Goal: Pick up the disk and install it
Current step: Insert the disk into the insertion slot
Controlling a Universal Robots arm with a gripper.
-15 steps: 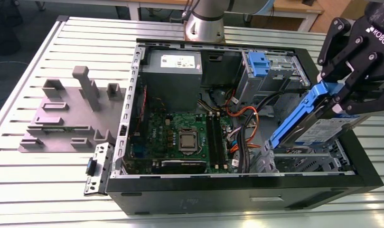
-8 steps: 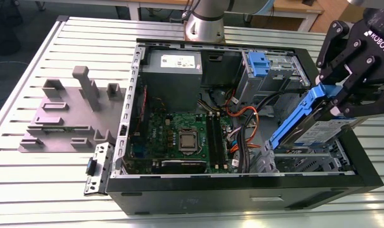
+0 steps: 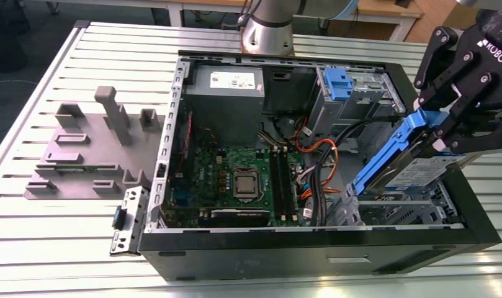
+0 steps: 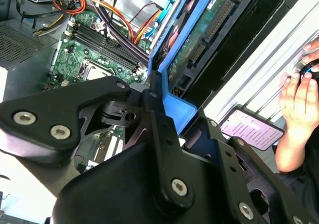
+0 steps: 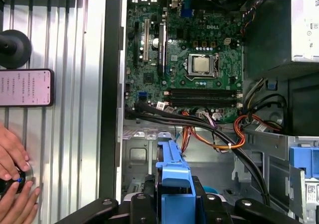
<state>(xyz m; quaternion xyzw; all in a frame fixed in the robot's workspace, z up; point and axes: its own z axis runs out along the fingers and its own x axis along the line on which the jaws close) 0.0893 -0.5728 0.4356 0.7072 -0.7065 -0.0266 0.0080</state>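
Observation:
The disk (image 3: 424, 171) is a silver drive in a blue plastic carrier (image 3: 383, 158). It hangs tilted over the drive cage (image 3: 399, 208) in the corner of the open computer case (image 3: 317, 245) at the exterior view's right. My gripper (image 3: 441, 127) is shut on the carrier's handle end from above. In the first wrist view the blue carrier (image 5: 173, 171) sticks out between my black fingers (image 5: 142, 206), above the metal cage (image 5: 142, 154). In the second wrist view the disk's circuit-board underside (image 4: 199, 40) shows beyond the blue frame (image 4: 172, 107).
A grey slotted plastic holder (image 3: 89, 149) sits on the slatted table (image 3: 52, 248) at the exterior view's left. Motherboard (image 3: 234, 180), orange and black cables (image 3: 317, 149) and a second blue carrier (image 3: 337, 84) lie inside the case. A person's hand (image 5: 12, 169) and a phone (image 5: 25, 87) rest beside the case.

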